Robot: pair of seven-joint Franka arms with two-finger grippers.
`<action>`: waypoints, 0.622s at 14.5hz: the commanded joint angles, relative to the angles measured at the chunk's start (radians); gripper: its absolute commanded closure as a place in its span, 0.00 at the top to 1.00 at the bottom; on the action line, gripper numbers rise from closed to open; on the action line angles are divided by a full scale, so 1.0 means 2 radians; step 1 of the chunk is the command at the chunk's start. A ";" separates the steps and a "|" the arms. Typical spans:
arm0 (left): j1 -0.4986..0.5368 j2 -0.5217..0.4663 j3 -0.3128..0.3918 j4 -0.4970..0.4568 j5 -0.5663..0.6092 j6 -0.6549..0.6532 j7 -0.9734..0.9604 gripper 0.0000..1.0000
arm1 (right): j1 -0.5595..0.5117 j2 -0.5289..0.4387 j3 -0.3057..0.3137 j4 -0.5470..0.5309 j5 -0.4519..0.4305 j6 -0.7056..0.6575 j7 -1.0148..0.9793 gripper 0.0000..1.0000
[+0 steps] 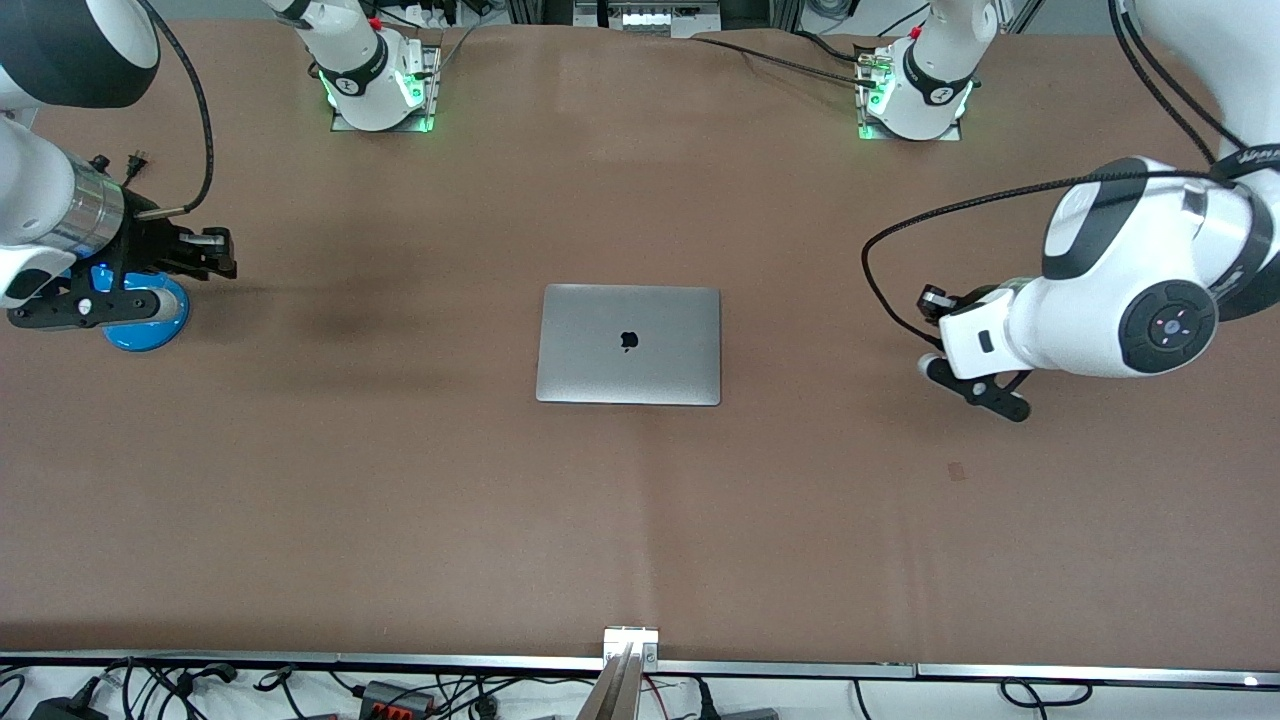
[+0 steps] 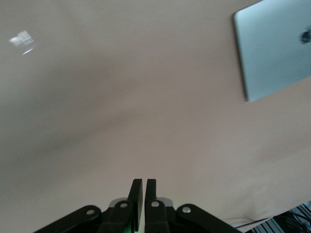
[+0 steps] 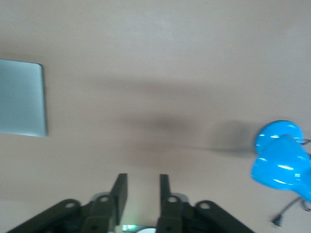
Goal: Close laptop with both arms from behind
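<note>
Laptop [image 1: 629,344] shut flat at table [image 1: 400,500] centre, lid up, long axis running 3–9 o'clock between arm ends in front view

Left gripper [image 2: 141,194] over bare table at 3 o'clock of laptop, well apart, fingers pressed together

Right gripper [image 3: 140,191] at 9 o'clock, over blue lamp base [image 1: 147,318], fingers parted, holding nothing

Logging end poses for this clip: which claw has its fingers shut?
The left claw: its fingers touch, over bare table toward the left arm's end. The right claw shows a gap between its fingers, above the blue lamp.
</note>
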 commanded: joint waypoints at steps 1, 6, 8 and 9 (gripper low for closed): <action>-0.006 -0.040 -0.002 0.015 0.033 -0.047 -0.039 0.26 | -0.012 0.012 0.003 0.013 -0.009 -0.008 -0.012 1.00; 0.000 -0.095 0.000 0.018 0.029 -0.072 -0.035 1.00 | -0.018 0.025 0.018 0.044 -0.014 0.021 -0.006 1.00; 0.001 -0.111 0.012 0.030 0.023 -0.081 -0.030 1.00 | -0.024 0.009 0.022 0.038 -0.009 0.023 -0.002 1.00; -0.004 -0.125 0.032 0.027 0.022 -0.080 -0.025 1.00 | -0.025 -0.011 0.022 0.020 -0.001 0.029 -0.003 1.00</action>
